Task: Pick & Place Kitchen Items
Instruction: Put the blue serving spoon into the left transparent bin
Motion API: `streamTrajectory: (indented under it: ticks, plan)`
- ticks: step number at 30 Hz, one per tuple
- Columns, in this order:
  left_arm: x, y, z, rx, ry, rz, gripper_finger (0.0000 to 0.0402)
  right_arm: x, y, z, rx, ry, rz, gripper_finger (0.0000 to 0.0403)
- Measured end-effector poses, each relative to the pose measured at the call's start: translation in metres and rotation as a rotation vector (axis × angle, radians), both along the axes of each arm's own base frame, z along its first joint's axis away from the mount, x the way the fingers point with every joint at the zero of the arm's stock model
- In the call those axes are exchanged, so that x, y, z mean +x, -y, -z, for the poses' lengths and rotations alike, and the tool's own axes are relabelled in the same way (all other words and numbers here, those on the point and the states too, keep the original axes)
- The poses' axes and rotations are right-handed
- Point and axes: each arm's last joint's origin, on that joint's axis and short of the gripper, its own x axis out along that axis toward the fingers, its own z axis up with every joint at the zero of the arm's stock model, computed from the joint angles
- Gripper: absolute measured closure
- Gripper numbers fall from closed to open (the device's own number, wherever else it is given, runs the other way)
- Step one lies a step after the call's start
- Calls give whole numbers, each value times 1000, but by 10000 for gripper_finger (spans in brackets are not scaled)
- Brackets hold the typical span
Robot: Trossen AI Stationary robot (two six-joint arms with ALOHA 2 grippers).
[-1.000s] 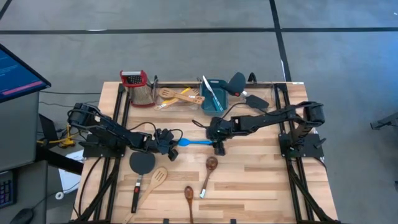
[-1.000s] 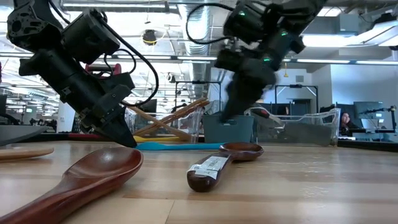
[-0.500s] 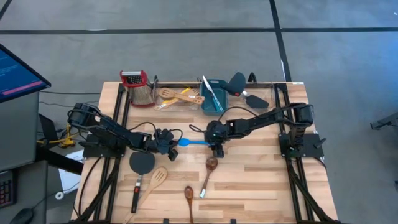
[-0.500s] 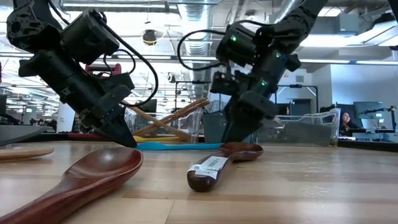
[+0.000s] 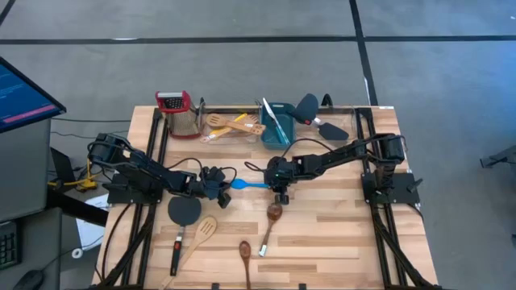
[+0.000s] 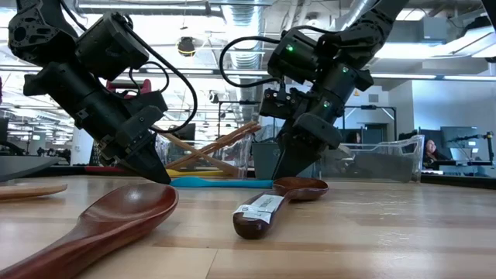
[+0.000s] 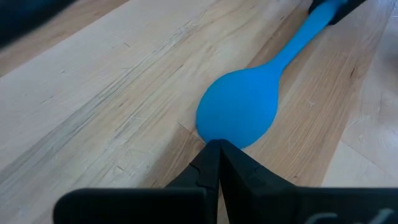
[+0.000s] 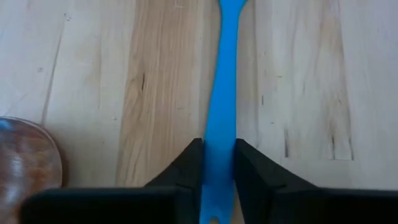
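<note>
Table (image 5: 322, 234): pale butcher-block planks, visible grain, black rails along both long sides.

Blue spoon (image 5: 251, 184): smooth, matte, oval bowl and slim flat handle, lying flat near table centre, bowl toward 9 o'clock, handle toward 3 o'clock.

Right gripper (image 8: 217, 163): down at the handle end of the blue spoon (image 8: 222, 93). Fingers (image 8: 186, 163) sit one on each side of the handle, narrowly parted and touching or nearly touching its edges (cannot tell whether they are pressing). Spoon lies on the wood.

Left gripper (image 7: 216, 152): fingers pressed together to a point, tip on the table just at the rim of the blue bowl (image 7: 239, 112); holding nothing.

Other utensils on the open table, counted in the high view:
- 2 dark-brown glossy wooden spoons: one (image 5: 271, 221) at 6 o'clock of the right gripper, with a white label on its handle (print too small to read); one (image 5: 244, 256) near the front edge.
- 1 pale wooden slotted spatula (image 5: 197, 239).
- 1 black round spatula (image 5: 184, 211), handle black with red.

Back edge, 12 o'clock: clear plastic bin (image 5: 211, 109) holding pale wooden and yellow utensils (image 5: 230, 125) (crossed, count unclear); teal tub (image 5: 279, 122); two black spatulas (image 5: 316, 119) beside it; red-topped metal grater (image 5: 179, 113).
</note>
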Motion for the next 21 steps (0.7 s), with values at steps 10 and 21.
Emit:
streamTrajectory:
  ticks: [10, 21]
  plan:
    - [0, 0, 0, 3, -1, 3, 401, 0, 0, 0, -11, -1, 5, 353]
    - [0, 0, -4, 5, 6, 27, 400, 0, 1, 0, -23, -2, 6, 353]
